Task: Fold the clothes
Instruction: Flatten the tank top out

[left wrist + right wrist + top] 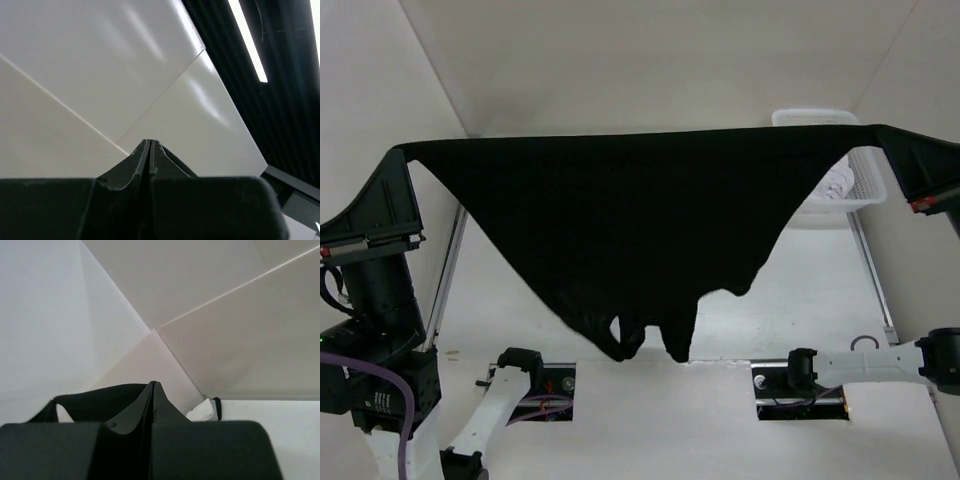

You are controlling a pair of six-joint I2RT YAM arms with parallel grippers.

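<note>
Black shirt [620,220] hangs taut, clamped by left gripper [401,151] at 10 o'clock and right gripper [880,131] at 2; basket [810,116] holds white cloth [832,186].

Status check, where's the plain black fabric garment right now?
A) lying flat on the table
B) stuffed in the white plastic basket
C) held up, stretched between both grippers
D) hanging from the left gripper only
C: the black fabric garment has its top edge pulled in a straight line from the left gripper to the right gripper. Both are shut on its corners, and the rest hangs down between them.
</note>
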